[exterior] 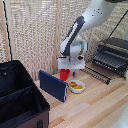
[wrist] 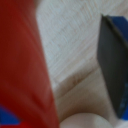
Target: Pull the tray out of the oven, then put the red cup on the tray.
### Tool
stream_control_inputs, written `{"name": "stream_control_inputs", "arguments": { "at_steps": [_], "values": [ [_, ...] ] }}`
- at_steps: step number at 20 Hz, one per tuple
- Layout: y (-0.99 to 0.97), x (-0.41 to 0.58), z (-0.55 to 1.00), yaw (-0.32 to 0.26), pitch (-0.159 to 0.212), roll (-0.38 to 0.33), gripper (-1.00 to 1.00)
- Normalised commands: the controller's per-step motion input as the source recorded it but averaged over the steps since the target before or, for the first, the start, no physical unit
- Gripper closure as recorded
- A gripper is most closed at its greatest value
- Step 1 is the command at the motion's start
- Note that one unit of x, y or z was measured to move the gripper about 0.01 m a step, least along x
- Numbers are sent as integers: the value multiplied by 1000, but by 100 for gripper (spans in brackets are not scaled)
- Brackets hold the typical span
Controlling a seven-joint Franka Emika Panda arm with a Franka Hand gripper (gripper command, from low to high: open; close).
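The red cup (exterior: 65, 75) stands on the wooden table behind a blue book, and its blurred red wall (wrist: 22, 60) fills one side of the wrist view. My gripper (exterior: 66, 71) is lowered right onto the cup, its white hand just above the rim. The fingers are hidden, so I cannot see whether they grip the cup. The oven (exterior: 119, 46) sits at the exterior view's right with its door (exterior: 96, 74) dropped down. The barred tray (exterior: 108, 60) sticks out of its front.
A white bowl (exterior: 76, 86) of yellow snacks (wrist: 85, 121) lies just in front of the cup. A blue book (exterior: 53, 85) (wrist: 114, 65) stands on edge beside it. A large black case (exterior: 20, 97) fills the exterior view's lower left. A slatted screen stands behind.
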Motion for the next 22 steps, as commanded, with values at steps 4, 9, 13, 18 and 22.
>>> {"name": "stream_control_inputs", "arguments": {
  "at_steps": [4,9,13,18,22],
  "values": [
    [99,541,331,-145,-41,-26,100],
    [91,402,720,-239,-1,-95,100],
    [0,471,983,-215,72,-75,100],
    [-62,461,959,-231,81,-81,100],
    [-369,221,770,-242,99,1,100]
  ]
}}
